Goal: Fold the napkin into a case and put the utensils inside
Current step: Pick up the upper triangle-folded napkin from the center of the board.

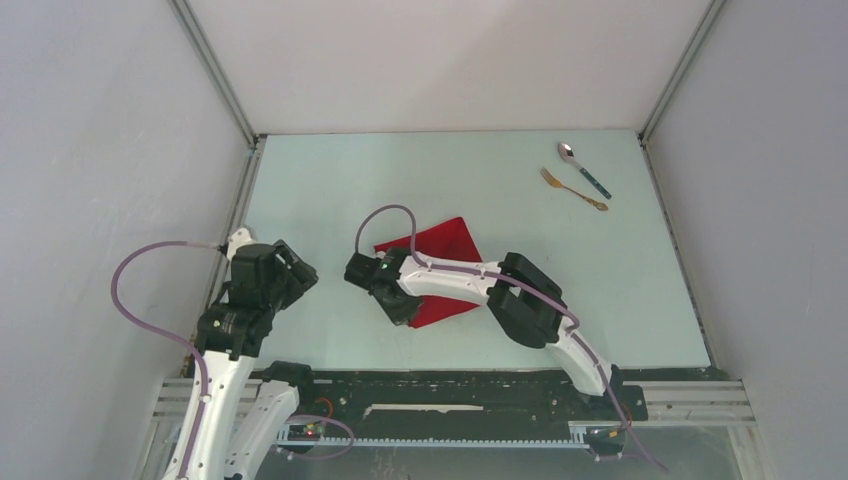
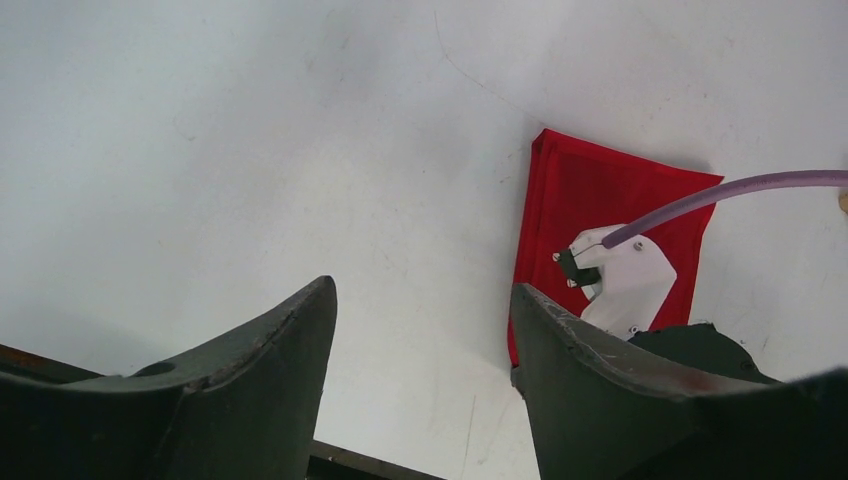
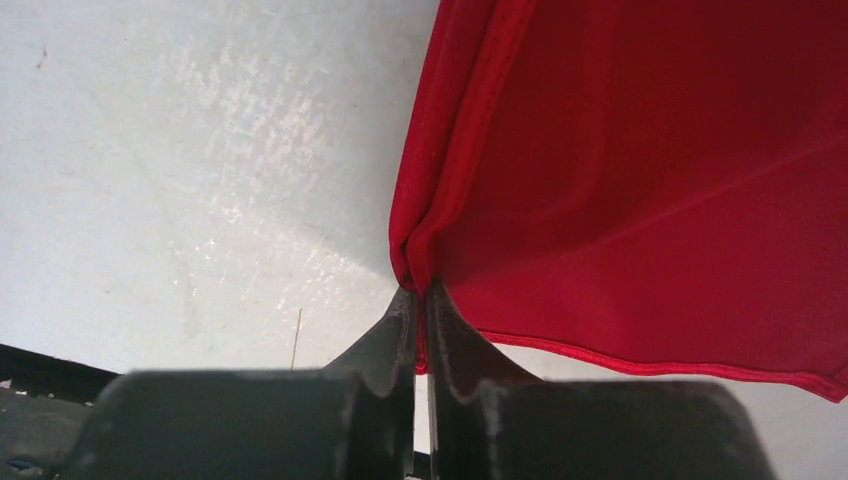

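Observation:
The red napkin (image 1: 440, 247) lies folded near the middle of the table, partly under my right arm. My right gripper (image 1: 392, 308) is shut on the napkin's near left corner; in the right wrist view the cloth (image 3: 640, 170) bunches into the pinched fingertips (image 3: 421, 292). My left gripper (image 1: 300, 268) hangs open over bare table to the left of the napkin (image 2: 590, 200), nothing between its fingers (image 2: 290, 340). The utensils lie at the far right: a silver spoon (image 1: 583, 169) with a teal handle and a gold fork (image 1: 573, 189) just in front of it.
Grey walls and metal frame rails enclose the table (image 1: 330, 180) on three sides. A purple cable (image 1: 385, 216) loops from the right wrist over the napkin. The black mounting rail (image 1: 450, 395) runs along the near edge.

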